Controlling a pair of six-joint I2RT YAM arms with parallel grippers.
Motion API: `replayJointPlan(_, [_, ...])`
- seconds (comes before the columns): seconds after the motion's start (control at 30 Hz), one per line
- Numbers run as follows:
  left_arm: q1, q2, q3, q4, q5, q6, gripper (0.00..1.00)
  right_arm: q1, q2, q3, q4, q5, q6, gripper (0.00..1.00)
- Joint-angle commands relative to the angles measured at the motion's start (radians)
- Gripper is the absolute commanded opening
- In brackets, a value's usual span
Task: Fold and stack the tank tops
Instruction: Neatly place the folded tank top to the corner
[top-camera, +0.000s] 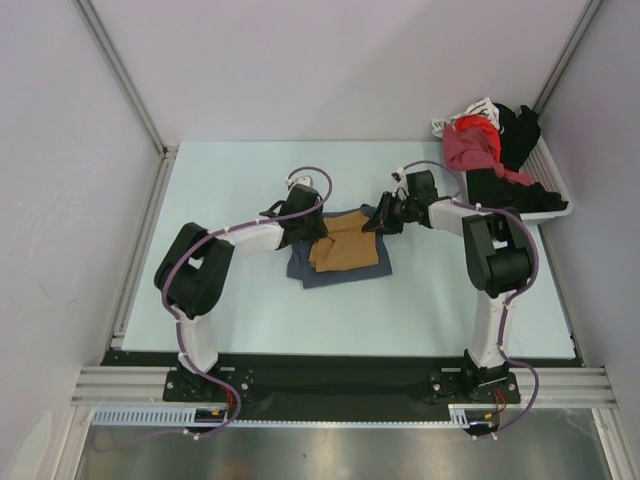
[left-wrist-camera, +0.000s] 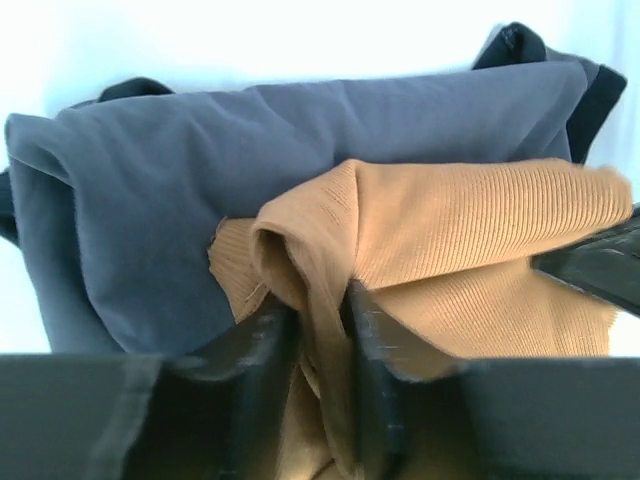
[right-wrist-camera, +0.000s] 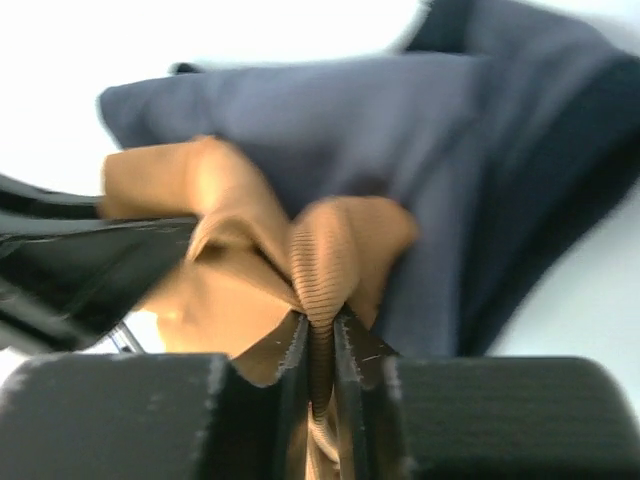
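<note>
The slate-blue tank top (top-camera: 338, 277) lies folded near the middle of the counter (top-camera: 420, 300). The tan-brown tank top (top-camera: 345, 252) rests on top of it, bunched and only partly flattened, covering its centre and right part. A strip of blue shows at the near and left sides.

Left pincer (left-wrist-camera: 320, 312): at the left side of the blue top, opening around a raised ridge of tan cloth. Right pincer (right-wrist-camera: 320, 335): at the far right corner of the blue top, clenched on a fold of ribbed tan cloth. In neither wrist view can I tell whether blue cloth is caught too.

Beyond the blue top, well off to the far right, a white basket (top-camera: 556, 208) holds a heap of garments (top-camera: 470, 145), red and black among them.

Risks, in my judgement: the right grip is a narrow pinch on soft knit, so the cloth could slip free if that arm pulls unevenly. If a finger has nipped the blue layer, lifting would drag the lower fold open. Unequal travel of the two arms would lay the tan top down skewed, spoiling the stack.
</note>
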Motion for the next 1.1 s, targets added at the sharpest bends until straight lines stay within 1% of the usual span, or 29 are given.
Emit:
replayJointPlan(0.0, [0.049, 0.000, -0.050, 0.069, 0.047, -0.023, 0.37, -0.014, 0.037, 0.010, 0.015, 0.038, 0.028, 0.25])
replayJointPlan(0.03, [0.052, -0.006, -0.072, 0.075, 0.051, -0.026, 0.43, -0.014, 0.036, 0.006, 0.017, 0.044, 0.032, 0.29])
replayJointPlan(0.07, [0.054, -0.023, -0.079, 0.077, 0.051, -0.025, 0.55, -0.013, 0.031, -0.003, 0.020, 0.047, 0.032, 0.32])
replayJointPlan(0.1, [0.052, -0.033, -0.085, 0.104, 0.048, -0.020, 0.59, -0.014, 0.016, -0.010, 0.029, 0.055, 0.037, 0.37])
replayJointPlan(0.13, [0.054, -0.046, -0.098, 0.104, 0.031, -0.019, 0.63, -0.014, 0.008, -0.011, 0.029, 0.060, 0.035, 0.45])
replayJointPlan(0.17, [0.054, -0.075, -0.099, 0.100, 0.025, -0.016, 0.68, -0.014, -0.004, -0.016, 0.022, 0.066, 0.034, 0.49])
replayJointPlan(0.23, [0.055, -0.104, -0.098, 0.088, 0.015, 0.003, 0.69, -0.016, -0.053, -0.020, 0.011, 0.083, 0.023, 0.60])
replayJointPlan(0.33, [0.054, -0.168, -0.087, 0.043, -0.004, 0.023, 0.70, -0.016, -0.133, -0.022, -0.024, 0.124, 0.003, 0.62])
replayJointPlan(0.4, [0.054, -0.220, -0.079, 0.016, -0.014, 0.040, 0.72, -0.016, -0.173, -0.022, -0.038, 0.141, -0.003, 0.62])
replayJointPlan(0.5, [0.052, -0.266, -0.069, -0.006, -0.002, 0.050, 0.72, -0.014, -0.222, -0.016, -0.034, 0.121, -0.009, 0.51])
replayJointPlan(0.53, [0.051, -0.285, -0.061, -0.008, 0.008, 0.050, 0.72, -0.013, -0.230, -0.007, -0.029, 0.106, -0.008, 0.41])
replayJointPlan(0.6, [0.047, -0.293, -0.056, 0.000, 0.064, 0.049, 0.63, -0.008, -0.221, 0.007, -0.012, 0.043, 0.006, 0.28])
replayJointPlan(0.63, [0.047, -0.285, -0.047, 0.003, 0.083, 0.043, 0.58, -0.004, -0.211, 0.024, -0.006, 0.019, 0.011, 0.20])
replayJointPlan(0.67, [0.047, -0.276, -0.046, 0.026, 0.127, 0.037, 0.46, 0.003, -0.189, 0.029, 0.014, -0.026, 0.035, 0.16])
replayJointPlan(0.7, [0.047, -0.264, -0.044, 0.040, 0.182, 0.020, 0.40, 0.006, -0.173, 0.033, 0.029, -0.046, 0.048, 0.08])
replayJointPlan(0.73, [0.044, -0.235, -0.035, 0.051, 0.207, 0.011, 0.35, 0.010, -0.159, 0.036, 0.047, -0.066, 0.066, 0.06])
replayJointPlan(0.77, [0.046, -0.215, -0.032, 0.071, 0.225, 0.000, 0.26, 0.016, -0.130, 0.036, 0.087, -0.100, 0.081, 0.04])
replayJointPlan(0.8, [0.046, -0.198, -0.027, 0.075, 0.239, -0.017, 0.22, 0.020, -0.115, 0.036, 0.121, -0.114, 0.119, 0.03])
replayJointPlan(0.83, [0.046, -0.179, -0.015, 0.077, 0.256, -0.023, 0.19, 0.023, -0.099, 0.036, 0.139, -0.124, 0.135, 0.00])
replayJointPlan(0.87, [0.046, -0.140, -0.010, 0.109, 0.261, -0.031, 0.15, 0.024, -0.080, 0.039, 0.179, -0.135, 0.147, 0.00])
replayJointPlan(0.93, [0.052, -0.095, 0.003, 0.132, 0.250, -0.043, 0.11, 0.027, -0.012, 0.044, 0.218, -0.144, 0.193, 0.00])
replayJointPlan(1.0, [0.070, -0.028, 0.020, 0.138, 0.250, -0.051, 0.09, 0.024, 0.061, 0.056, 0.293, -0.181, 0.235, 0.00])
replayJointPlan(1.07, [0.089, 0.012, 0.042, 0.146, 0.241, -0.052, 0.06, 0.018, 0.100, 0.064, 0.339, -0.166, 0.265, 0.00])
